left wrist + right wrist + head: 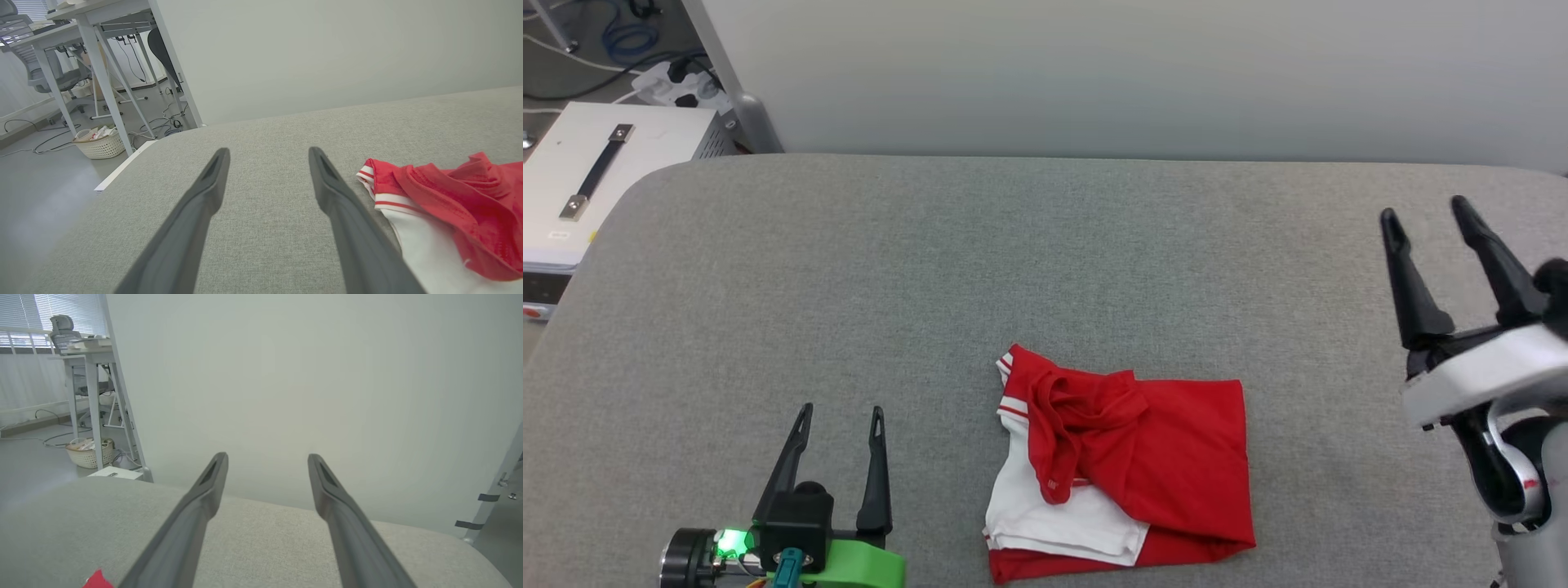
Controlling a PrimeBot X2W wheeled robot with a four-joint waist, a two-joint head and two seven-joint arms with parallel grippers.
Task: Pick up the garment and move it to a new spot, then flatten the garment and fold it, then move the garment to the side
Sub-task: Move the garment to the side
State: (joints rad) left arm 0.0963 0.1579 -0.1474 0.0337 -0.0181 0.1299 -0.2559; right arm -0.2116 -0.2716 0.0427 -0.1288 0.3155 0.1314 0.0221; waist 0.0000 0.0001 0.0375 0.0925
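Note:
The garment [1143, 457] is a red shirt with white sleeves and striped trim, lying loosely folded and rumpled near the front middle of the grey table [1045, 261]. My left gripper [841, 412] stands open at the lower left, a short way left of the garment, with nothing between its fingers. The left wrist view has the garment [449, 204] just right of the open left gripper [267, 153]. My right gripper [1425, 212] is open, raised at the far right, well away from the cloth. A red scrap of the garment [97, 580] peeks in at the bottom of the right wrist view, beside the right gripper [267, 457].
A pale wall runs behind the table. At the far left beyond the table's rounded corner sits a white case with a handle [596, 171] and a power strip with cables [678, 82]. White desk legs [102, 77] and a wicker basket [100, 143] stand on the floor.

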